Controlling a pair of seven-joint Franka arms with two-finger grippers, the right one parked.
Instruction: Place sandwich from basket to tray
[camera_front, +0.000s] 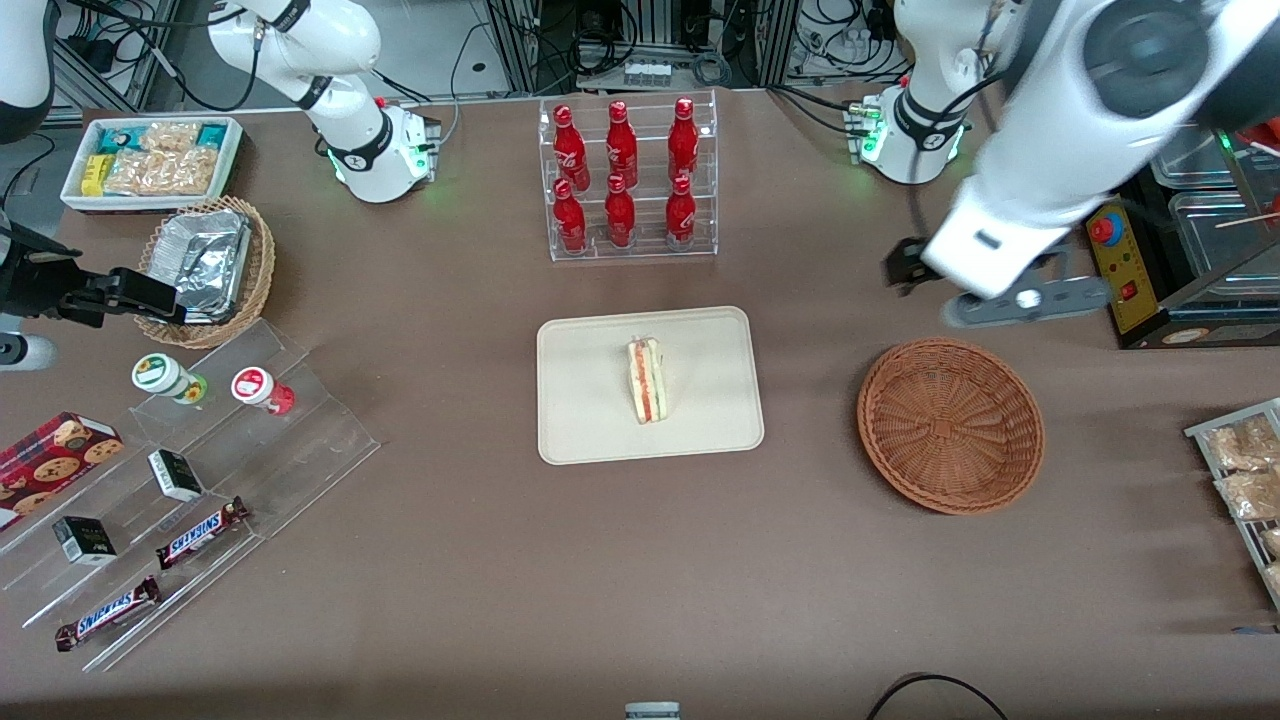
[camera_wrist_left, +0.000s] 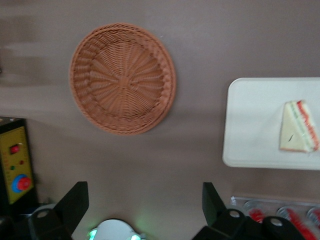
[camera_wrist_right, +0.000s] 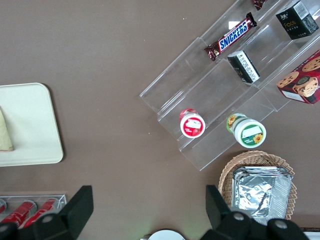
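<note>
Nearest, the basket is sitting empty at three o'clock of the tray. Soft, light sandwich is lying there, best held by its bread faces. Wide open, the hand is hovering empty above the bench.

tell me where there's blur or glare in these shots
Front view: the working arm and its pincer smear with motion blur; sandwich, tray and basket look crisp. Left wrist view: everything slightly soft, pincer open. Right wrist view: sharp, glare on the foil.
</note>
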